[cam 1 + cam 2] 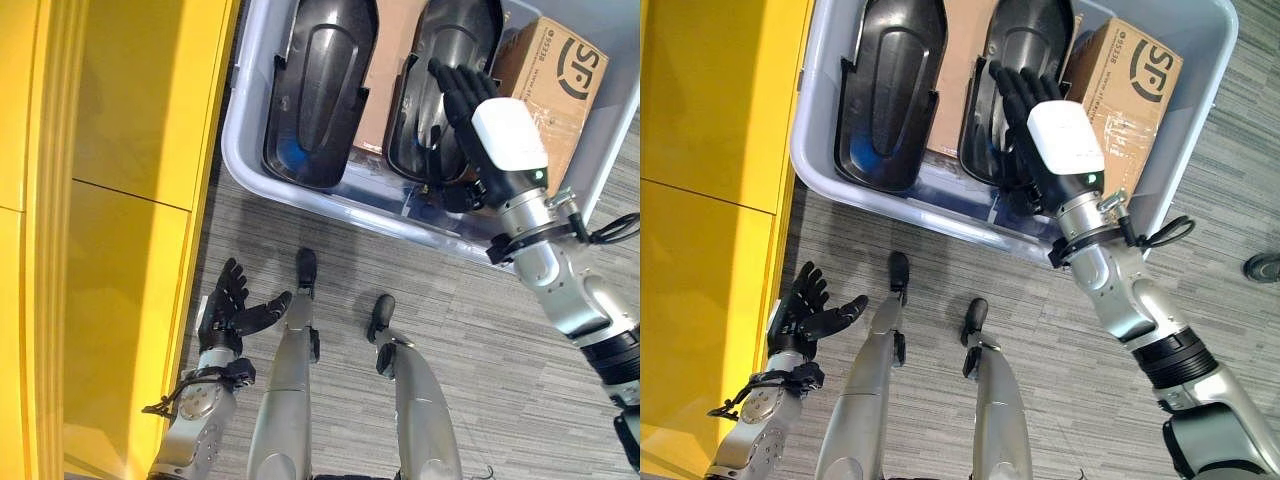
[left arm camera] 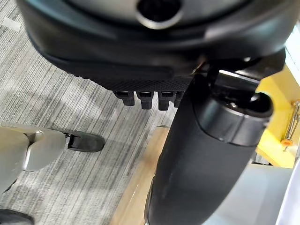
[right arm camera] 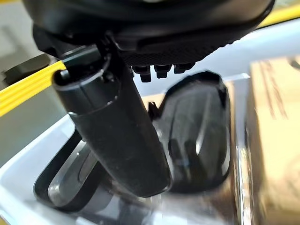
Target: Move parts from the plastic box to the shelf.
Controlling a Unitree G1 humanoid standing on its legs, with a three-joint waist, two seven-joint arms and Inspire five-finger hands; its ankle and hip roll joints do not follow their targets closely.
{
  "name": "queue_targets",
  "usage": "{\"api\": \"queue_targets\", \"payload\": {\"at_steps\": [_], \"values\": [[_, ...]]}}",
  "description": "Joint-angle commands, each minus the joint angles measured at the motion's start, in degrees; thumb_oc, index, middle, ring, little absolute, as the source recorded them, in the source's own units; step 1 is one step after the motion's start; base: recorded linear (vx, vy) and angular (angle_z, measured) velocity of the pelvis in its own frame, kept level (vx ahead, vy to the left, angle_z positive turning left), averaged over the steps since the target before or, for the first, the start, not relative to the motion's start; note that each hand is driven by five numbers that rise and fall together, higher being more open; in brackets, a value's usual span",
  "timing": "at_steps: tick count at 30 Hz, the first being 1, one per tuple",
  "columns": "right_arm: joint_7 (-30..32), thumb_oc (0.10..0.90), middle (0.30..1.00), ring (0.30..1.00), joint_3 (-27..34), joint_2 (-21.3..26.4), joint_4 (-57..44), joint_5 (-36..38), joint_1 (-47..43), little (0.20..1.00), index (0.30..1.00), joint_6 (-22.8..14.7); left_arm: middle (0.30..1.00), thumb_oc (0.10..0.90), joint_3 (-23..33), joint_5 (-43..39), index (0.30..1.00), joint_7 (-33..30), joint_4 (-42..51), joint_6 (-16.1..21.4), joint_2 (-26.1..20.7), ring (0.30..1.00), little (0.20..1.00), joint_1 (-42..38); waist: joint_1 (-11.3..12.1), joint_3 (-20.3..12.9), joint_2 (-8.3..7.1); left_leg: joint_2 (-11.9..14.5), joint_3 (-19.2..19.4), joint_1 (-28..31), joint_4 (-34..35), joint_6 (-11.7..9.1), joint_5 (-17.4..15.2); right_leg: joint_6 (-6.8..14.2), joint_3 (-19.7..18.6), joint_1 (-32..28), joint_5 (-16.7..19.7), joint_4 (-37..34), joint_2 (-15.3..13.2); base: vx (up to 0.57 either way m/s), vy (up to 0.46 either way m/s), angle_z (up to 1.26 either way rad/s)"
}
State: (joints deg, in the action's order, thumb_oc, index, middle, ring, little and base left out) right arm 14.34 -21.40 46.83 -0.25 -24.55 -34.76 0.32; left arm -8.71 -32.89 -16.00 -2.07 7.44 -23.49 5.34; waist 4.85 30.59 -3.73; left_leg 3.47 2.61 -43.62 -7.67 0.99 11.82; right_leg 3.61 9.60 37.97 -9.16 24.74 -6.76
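Observation:
A translucent grey plastic box stands on the carpet ahead. In it lie two black moulded parts: the left part and the right part. My right hand is open, its fingers straight, reaching over the box's near wall and hovering over the right part. My left hand hangs low by the yellow shelf, open and holding nothing.
A brown cardboard box sits in the plastic box at its right end, and flat cardboard lies between the two parts. The yellow shelf runs along the left side. Grey carpet lies around the box.

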Motion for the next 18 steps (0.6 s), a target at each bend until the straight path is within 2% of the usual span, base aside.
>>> {"api": "queue_targets", "payload": {"at_steps": [1,8,18], "values": [[2.88,0.900,1.000,1.000,4.45,2.23,-6.81,-0.87,-3.81,1.000,1.000,-2.65,1.000,0.900,1.27,2.38,1.000,-1.07,5.04,1.95,-0.49,1.000,1.000,4.68,1.35,-0.80,0.22,3.23,2.39,-1.63,-7.64,-3.18,-8.14,1.42,0.71,-11.79,-0.25,-8.86,-1.10,0.00,0.000,0.00],[4.34,0.900,1.000,1.000,4.85,-2.34,-5.55,-0.26,-1.58,1.000,1.000,-2.51,1.000,0.900,1.13,2.50,1.000,-1.72,5.08,2.10,-0.12,1.000,1.000,5.09,1.38,-0.80,0.47,3.24,2.37,-2.02,-7.81,-3.03,-8.15,1.39,0.68,-11.59,-0.27,-8.73,-1.13,0.00,0.000,0.00],[6.71,0.900,1.000,1.000,3.66,-6.01,-2.00,-0.82,-3.37,1.000,1.000,-1.39,1.000,0.900,0.48,2.52,1.000,-2.34,5.05,2.56,-0.08,1.000,1.000,4.72,1.67,-0.80,0.80,3.17,2.46,-2.51,-8.00,-2.98,-8.24,1.28,0.71,-11.00,-0.41,-8.33,-1.11,0.00,0.000,0.00]]}}
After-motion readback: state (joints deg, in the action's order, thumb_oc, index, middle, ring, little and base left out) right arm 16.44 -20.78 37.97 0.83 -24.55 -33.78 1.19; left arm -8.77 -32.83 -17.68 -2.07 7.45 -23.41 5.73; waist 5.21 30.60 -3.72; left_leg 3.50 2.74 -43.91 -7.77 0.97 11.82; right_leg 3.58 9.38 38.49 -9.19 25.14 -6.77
